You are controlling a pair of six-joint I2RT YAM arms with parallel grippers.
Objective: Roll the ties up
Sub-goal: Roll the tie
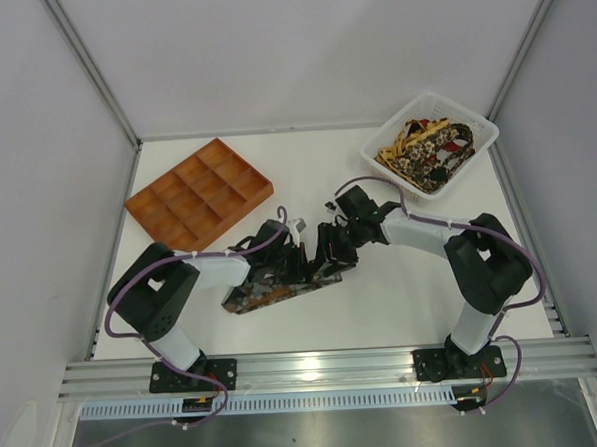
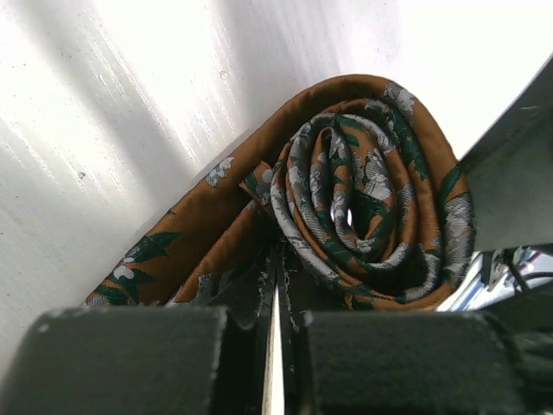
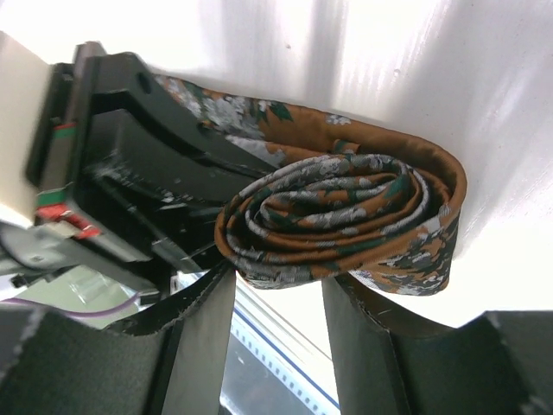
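The tie [image 1: 274, 291] lies on the white table [image 1: 383, 299] between the 2 arms, close to their bases, one end stretched flat toward the left and the other bunched under the grippers. The left gripper [image 1: 298, 262] and right gripper [image 1: 330, 252] meet over that bunched end. More ties [image 1: 430, 149] are heaped in a white basket [image 1: 474, 124] at the far right, and an orange tray [image 1: 240, 215] sits at the far left.

From the left wrist, the tie [image 2: 371, 199] is brown with green leaves and grey flowers, wound into a spiral of several turns standing on its edge. The left gripper [image 2: 275, 285] is closed to a thin slit, its tips pinching the fabric at the roll's lower left.

From the right wrist, the roll [image 3: 346, 220] rests against the tips of the right gripper [image 3: 278, 294], whose 2 fingers [image 3: 203, 337] stand apart with a clear gap and clamp nothing. The left gripper [image 3: 130, 173] reaches in from the left, touching the roll.
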